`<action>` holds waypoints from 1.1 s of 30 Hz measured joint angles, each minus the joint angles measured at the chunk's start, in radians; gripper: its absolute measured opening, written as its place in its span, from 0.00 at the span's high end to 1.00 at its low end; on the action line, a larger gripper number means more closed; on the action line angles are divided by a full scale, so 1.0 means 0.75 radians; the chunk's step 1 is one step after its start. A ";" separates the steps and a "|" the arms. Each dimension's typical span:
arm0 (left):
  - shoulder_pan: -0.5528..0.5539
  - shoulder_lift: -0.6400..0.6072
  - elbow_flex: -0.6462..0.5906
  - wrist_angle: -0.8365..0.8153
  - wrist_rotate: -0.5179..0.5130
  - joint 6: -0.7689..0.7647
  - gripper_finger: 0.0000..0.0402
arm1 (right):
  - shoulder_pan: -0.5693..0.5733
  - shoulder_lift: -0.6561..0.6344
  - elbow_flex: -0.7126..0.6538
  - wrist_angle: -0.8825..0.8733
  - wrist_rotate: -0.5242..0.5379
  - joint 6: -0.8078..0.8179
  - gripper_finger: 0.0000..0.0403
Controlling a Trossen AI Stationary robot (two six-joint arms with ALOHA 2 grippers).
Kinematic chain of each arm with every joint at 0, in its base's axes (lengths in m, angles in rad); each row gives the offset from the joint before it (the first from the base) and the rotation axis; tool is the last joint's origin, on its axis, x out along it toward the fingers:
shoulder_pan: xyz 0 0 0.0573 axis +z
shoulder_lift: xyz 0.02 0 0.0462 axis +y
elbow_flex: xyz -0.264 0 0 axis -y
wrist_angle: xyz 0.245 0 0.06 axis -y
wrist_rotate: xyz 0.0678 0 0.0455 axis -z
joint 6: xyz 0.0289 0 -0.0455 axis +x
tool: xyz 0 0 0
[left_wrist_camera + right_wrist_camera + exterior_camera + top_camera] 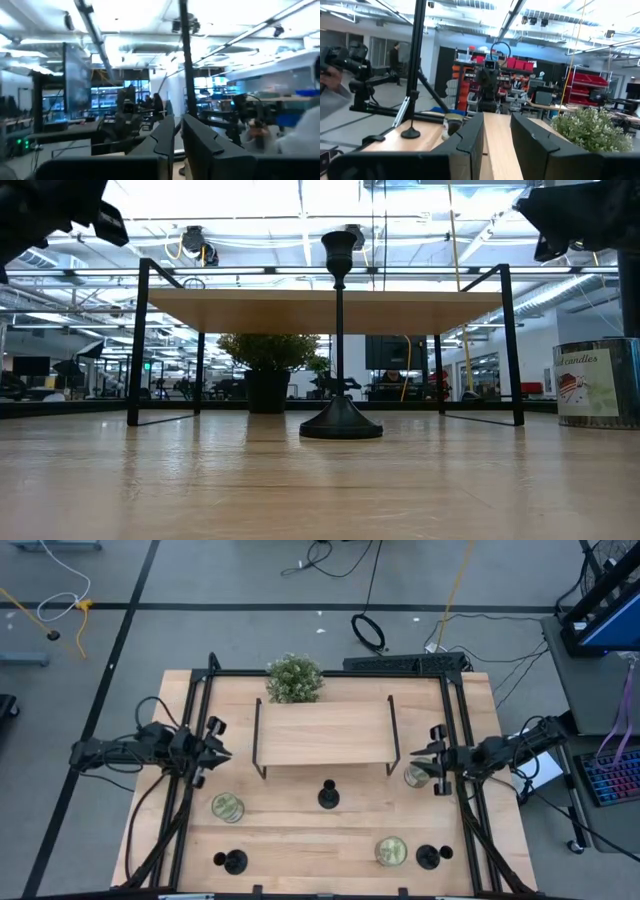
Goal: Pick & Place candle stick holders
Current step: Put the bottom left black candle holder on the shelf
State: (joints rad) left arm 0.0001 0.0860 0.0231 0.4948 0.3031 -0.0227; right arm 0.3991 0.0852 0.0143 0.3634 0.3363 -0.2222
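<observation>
High view shows you at the start: both the left gripper [222, 752] and right gripper [418, 753] hover slightly parted and empty beside the shelf [325, 732], so reach next for the candle stick holders [328, 796], standing untouched in front.

Two dark jointed arms flank wooden shelf [324, 734]: matte black links, black cables trailing along each. Left gripper [222, 740] and right gripper [421, 761]: black, two flat slab-like fingers each.
</observation>
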 joint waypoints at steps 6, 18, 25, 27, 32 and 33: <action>-0.097 0.112 0.000 -0.037 0.150 0.073 0.69 | 0.000 0.045 0.000 -0.002 -0.001 0.057 0.77; -0.483 0.536 0.001 0.116 0.286 0.114 0.61 | 0.000 0.131 0.001 0.027 -0.001 0.121 0.77; -0.717 0.804 0.002 0.302 0.158 0.096 0.61 | 0.000 0.135 0.001 0.039 -0.001 0.121 0.77; -0.770 0.864 0.002 0.293 0.154 0.123 0.61 | 0.000 0.135 0.001 0.039 -0.001 0.122 0.77; -0.872 0.994 0.002 0.332 0.051 0.050 0.61 | 0.000 0.136 0.000 0.070 -0.001 0.141 0.77; -0.885 1.015 0.002 0.340 0.030 0.032 0.61 | 0.000 0.137 0.001 0.087 -0.001 0.141 0.77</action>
State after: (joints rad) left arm -0.6637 0.8474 0.0242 0.7499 0.3258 0.0009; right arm 0.3991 0.1882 0.0147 0.4285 0.3355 -0.1165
